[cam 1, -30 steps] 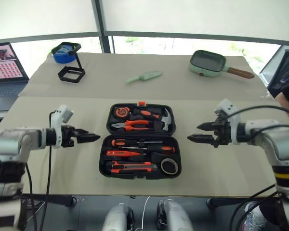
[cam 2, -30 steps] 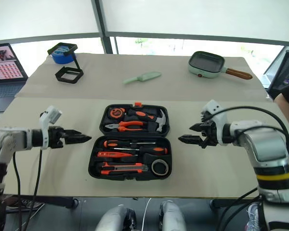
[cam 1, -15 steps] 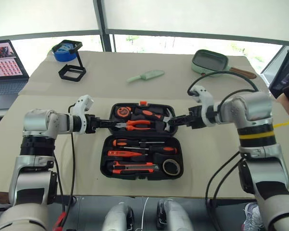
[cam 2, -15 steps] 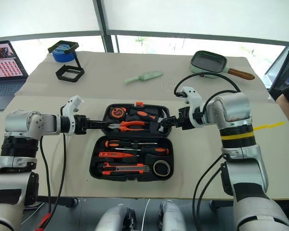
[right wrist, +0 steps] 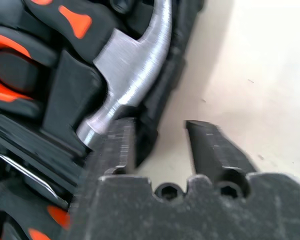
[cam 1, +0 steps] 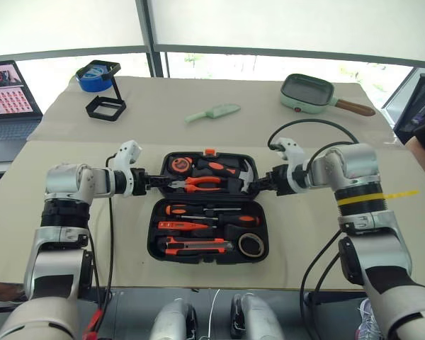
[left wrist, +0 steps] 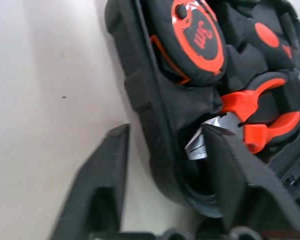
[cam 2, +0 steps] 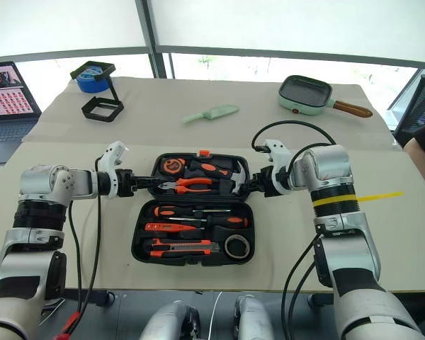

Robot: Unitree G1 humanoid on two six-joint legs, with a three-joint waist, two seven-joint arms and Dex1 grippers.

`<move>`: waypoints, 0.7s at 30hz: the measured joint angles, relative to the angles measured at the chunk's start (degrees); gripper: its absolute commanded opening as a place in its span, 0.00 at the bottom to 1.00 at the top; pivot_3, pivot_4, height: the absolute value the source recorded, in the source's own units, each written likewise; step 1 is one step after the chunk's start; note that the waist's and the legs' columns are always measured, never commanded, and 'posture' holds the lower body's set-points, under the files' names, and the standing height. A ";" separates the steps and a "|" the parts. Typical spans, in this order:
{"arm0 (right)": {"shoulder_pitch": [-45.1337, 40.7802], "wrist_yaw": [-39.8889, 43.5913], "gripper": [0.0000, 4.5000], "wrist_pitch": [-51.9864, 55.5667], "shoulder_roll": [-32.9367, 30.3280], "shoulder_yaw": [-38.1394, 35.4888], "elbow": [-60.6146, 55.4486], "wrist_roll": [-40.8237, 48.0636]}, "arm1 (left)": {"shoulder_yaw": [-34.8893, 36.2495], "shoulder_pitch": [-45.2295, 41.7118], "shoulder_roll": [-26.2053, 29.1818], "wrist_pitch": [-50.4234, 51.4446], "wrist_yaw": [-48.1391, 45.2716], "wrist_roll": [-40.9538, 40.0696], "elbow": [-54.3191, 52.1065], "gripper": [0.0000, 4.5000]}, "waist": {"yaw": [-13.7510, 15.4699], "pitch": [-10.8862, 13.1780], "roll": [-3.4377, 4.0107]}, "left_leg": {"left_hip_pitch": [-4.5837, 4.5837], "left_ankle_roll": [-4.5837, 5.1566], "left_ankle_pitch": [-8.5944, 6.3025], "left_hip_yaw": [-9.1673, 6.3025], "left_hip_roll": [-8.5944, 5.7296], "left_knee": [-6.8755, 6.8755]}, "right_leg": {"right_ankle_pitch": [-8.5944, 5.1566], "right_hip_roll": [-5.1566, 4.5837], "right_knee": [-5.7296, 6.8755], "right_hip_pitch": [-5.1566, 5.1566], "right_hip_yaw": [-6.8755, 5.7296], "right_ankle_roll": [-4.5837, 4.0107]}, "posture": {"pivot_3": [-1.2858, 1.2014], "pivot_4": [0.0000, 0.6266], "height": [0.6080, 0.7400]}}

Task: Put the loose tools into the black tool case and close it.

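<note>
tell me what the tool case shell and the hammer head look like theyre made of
The black tool case: likely moulded plastic, matte black, judging by its rounded corners and shaped tool slots. The hammer head: looks like bare steel, with a brushed silvery sheen and bright highlights along its curve. Neither can be confirmed by look alone.

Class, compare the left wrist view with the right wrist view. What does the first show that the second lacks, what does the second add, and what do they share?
Left wrist view: the orange-and-black tape measure and the jaws of the orange-handled pliers, with the left gripper set with one finger on either side of the case's wall. Right wrist view: the steel hammer head, with the right gripper astride the opposite wall. Shared: the open black tool case and the beige table.
</note>
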 measured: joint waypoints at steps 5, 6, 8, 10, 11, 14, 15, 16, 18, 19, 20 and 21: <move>0.97 -0.77 0.00 -3.09 0.76 -2.94 1.15 0.06 | 3.25 0.17 -1.60 -0.37 1.47 -0.14 0.90 0.01 | 0.07 -0.04 0.01 | 0.21 0.00 -0.01 -0.01 -0.02 0.00 | 0.08 -0.09 -0.04 0.22 0.03 0.18 | 0.52 0.24 1.00; 1.72 -0.66 0.00 -4.53 1.27 -3.79 0.79 0.47 | 4.08 0.52 -2.03 -1.23 2.09 -0.08 0.89 0.01 | -0.02 -0.04 0.01 | 0.23 -0.02 0.01 -0.01 -0.01 0.00 | 0.09 -0.09 -0.05 0.23 0.07 0.25 | 0.52 0.24 1.00; 3.87 -0.20 0.00 -8.37 1.63 -4.71 -0.81 0.96 | 5.84 2.11 -2.97 -4.21 2.60 -0.09 0.10 0.01 | -0.16 -0.04 0.01 | 0.26 -0.10 0.08 -0.01 0.00 -0.02 | 0.12 -0.09 -0.05 0.22 0.12 0.30 | 0.52 0.24 1.00; 9.00 1.38 0.00 -18.05 1.77 -4.97 -5.35 0.95 | 6.74 7.06 -3.92 -12.21 1.59 -0.09 -4.77 0.01 | -0.21 -0.01 0.04 | 0.19 -0.45 -0.09 0.00 0.03 -0.07 | 0.16 -0.18 -0.02 0.07 0.23 0.24 | 0.52 0.24 1.00; 11.87 1.96 0.00 -22.86 1.77 -5.03 -8.17 0.90 | 7.06 10.18 -4.47 -17.68 0.49 0.03 -7.31 0.01 | -0.21 0.00 0.06 | -0.01 -0.48 -0.06 0.01 0.03 -0.11 | 0.31 -0.12 -0.02 -0.15 0.21 -0.01 | 0.52 0.24 1.00; 17.85 3.84 0.00 -32.52 1.32 -5.27 -14.27 0.89 | 8.14 16.27 -5.55 -28.04 -2.10 -0.08 -12.09 0.01 | -0.10 0.03 0.09 | -0.19 -0.18 0.20 0.05 0.08 -0.13 | 0.38 0.06 -0.11 -0.28 0.08 -0.14 | 0.52 0.24 1.00; 19.13 4.49 0.00 -34.76 0.94 -5.26 -15.58 0.86 | 8.21 17.41 -5.65 -30.14 -2.57 -0.11 -13.10 0.01 | -0.04 0.04 0.09 | -0.21 -0.18 0.20 0.05 0.08 -0.13 | 0.37 0.09 -0.13 -0.28 0.04 -0.15 | 0.52 0.24 1.00; 21.47 5.90 0.00 -41.20 -0.45 -3.59 -17.44 -1.19 | 8.24 18.71 -6.12 -33.15 -3.29 -0.12 -14.45 0.01 | 0.11 0.03 0.09 | -0.26 -0.17 0.20 0.04 0.08 -0.17 | 0.37 0.11 -0.18 -0.28 0.00 -0.14 | 0.52 0.24 1.00; 28.72 10.12 0.00 -61.26 -3.33 -1.39 -21.24 -5.95 | 8.86 23.25 -6.47 -39.83 -5.39 -0.34 -17.63 0.01 | 0.20 0.03 0.09 | -0.24 -0.12 0.16 0.07 -0.03 -0.39 | 0.27 0.09 -0.38 -0.27 0.03 0.02 | 0.52 0.24 1.00; 30.52 10.86 0.00 -68.33 -4.12 -0.57 -21.63 -8.05 | 8.85 24.74 -6.39 -44.11 -6.69 0.37 -18.15 0.01 | 0.10 0.04 0.09 | -0.20 -0.11 0.16 0.10 -0.06 -0.46 | 0.27 0.07 -0.38 -0.25 0.07 0.06 | 0.52 0.24 1.00; 32.55 10.84 0.00 -75.86 -4.56 0.04 -21.69 -10.22 | 8.47 27.23 -5.86 -51.73 -8.57 2.43 -18.60 0.01 | -0.07 0.04 0.08 | -0.16 -0.10 0.16 0.16 -0.08 -0.50 | 0.28 0.06 -0.48 -0.25 0.07 0.06 | 0.52 0.24 1.00; 34.23 10.16 0.00 -82.70 -5.38 0.87 -21.33 -13.05 | 8.09 29.60 -5.53 -59.20 -9.95 4.71 -18.86 0.01 | -0.25 0.04 0.08 | -0.05 -0.10 0.15 0.27 -0.08 -0.59 | 0.28 0.04 -0.50 -0.24 0.14 0.06 | 0.52 0.24 1.00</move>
